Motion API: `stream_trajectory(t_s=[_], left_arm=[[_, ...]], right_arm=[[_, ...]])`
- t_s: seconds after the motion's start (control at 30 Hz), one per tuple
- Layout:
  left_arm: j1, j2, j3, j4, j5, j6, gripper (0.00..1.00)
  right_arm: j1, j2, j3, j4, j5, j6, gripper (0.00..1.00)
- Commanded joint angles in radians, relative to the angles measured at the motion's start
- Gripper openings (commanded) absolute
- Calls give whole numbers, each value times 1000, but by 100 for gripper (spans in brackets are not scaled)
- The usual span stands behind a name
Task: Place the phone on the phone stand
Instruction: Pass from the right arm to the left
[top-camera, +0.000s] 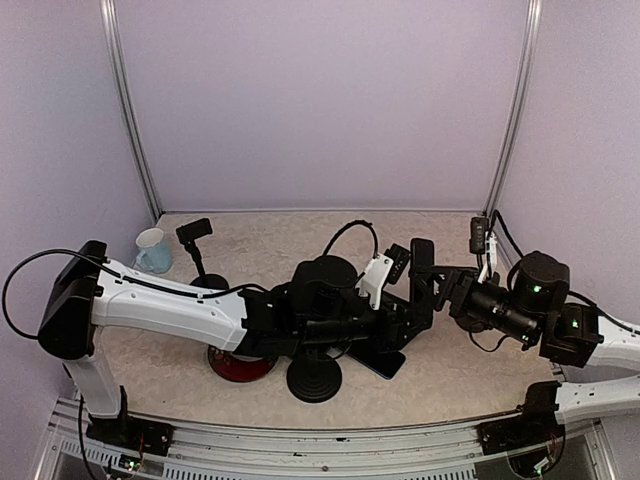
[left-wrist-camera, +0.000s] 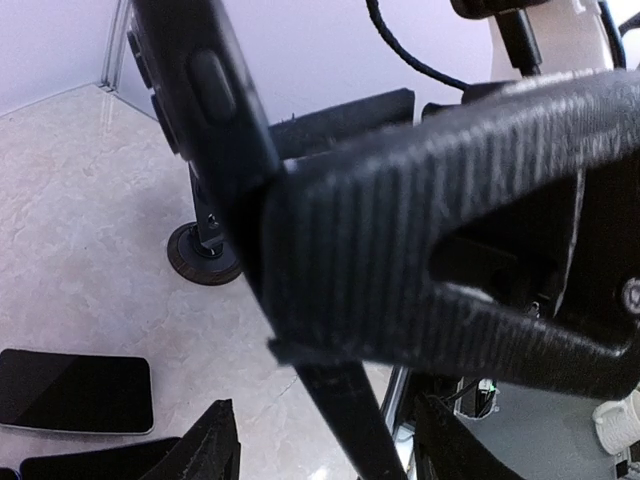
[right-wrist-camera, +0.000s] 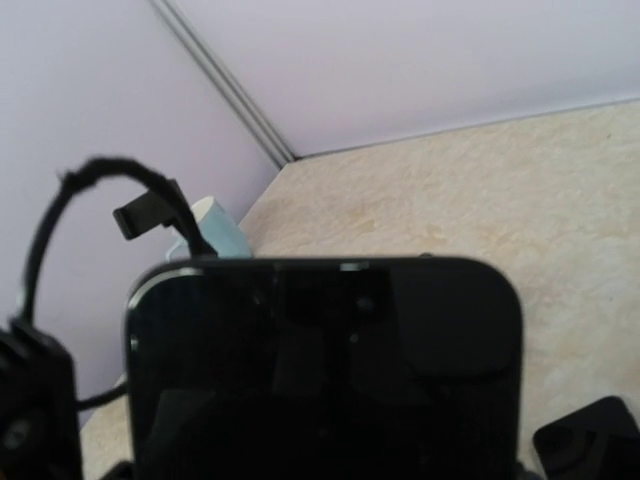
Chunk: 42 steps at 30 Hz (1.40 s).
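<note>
My right gripper (top-camera: 432, 283) is shut on a black phone (top-camera: 422, 262) and holds it upright above the table's middle. The phone fills the lower right wrist view (right-wrist-camera: 325, 370) and hides the fingers there. In the left wrist view its buttoned edge (left-wrist-camera: 205, 95) runs down between my left fingertips, with a right finger (left-wrist-camera: 450, 250) pressed on it. My left gripper (top-camera: 395, 325) (left-wrist-camera: 325, 445) is open around that edge without touching it. A black phone stand (top-camera: 314, 382) with a round base stands near the front. A second stand (top-camera: 195, 232) is at the back left.
A second black phone (top-camera: 388, 363) (left-wrist-camera: 75, 390) lies flat under the grippers. A red disc (top-camera: 240, 366) lies under the left arm. A pale blue mug (top-camera: 152, 251) (right-wrist-camera: 215, 230) stands at the back left. A small round black base (left-wrist-camera: 205, 255) sits beyond the held phone.
</note>
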<state>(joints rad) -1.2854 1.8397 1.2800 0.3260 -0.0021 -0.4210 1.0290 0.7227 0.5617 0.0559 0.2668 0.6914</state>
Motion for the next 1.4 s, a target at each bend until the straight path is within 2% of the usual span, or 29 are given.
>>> stream_trajectory(t_s=[0.0, 0.3, 0.33, 0.57, 0.73, 0.9, 1.2, 1.37], left_arm=[[2, 20, 25, 21, 14, -18, 48], [19, 19, 21, 21, -9, -30, 1], [22, 17, 18, 20, -13, -31, 0], [30, -1, -15, 44, -30, -39, 0], [33, -13, -27, 49, -25, -30, 0], [35, -49, -34, 44, -16, 11, 0], [38, -119, -53, 26, 42, 97, 0], [37, -156, -68, 35, 122, 140, 0]], right_arm=[[14, -36, 1, 60, 18, -12, 52], [19, 11, -1, 87, -20, -18, 53], [19, 12, -2, 87, -17, -18, 53], [20, 7, 4, 78, -16, -28, 61], [21, 20, 25, 51, -27, -44, 78], [20, -16, 84, -56, -19, -96, 96], [20, -162, 172, -240, 50, -175, 100], [20, -182, 194, -302, 49, -220, 100]])
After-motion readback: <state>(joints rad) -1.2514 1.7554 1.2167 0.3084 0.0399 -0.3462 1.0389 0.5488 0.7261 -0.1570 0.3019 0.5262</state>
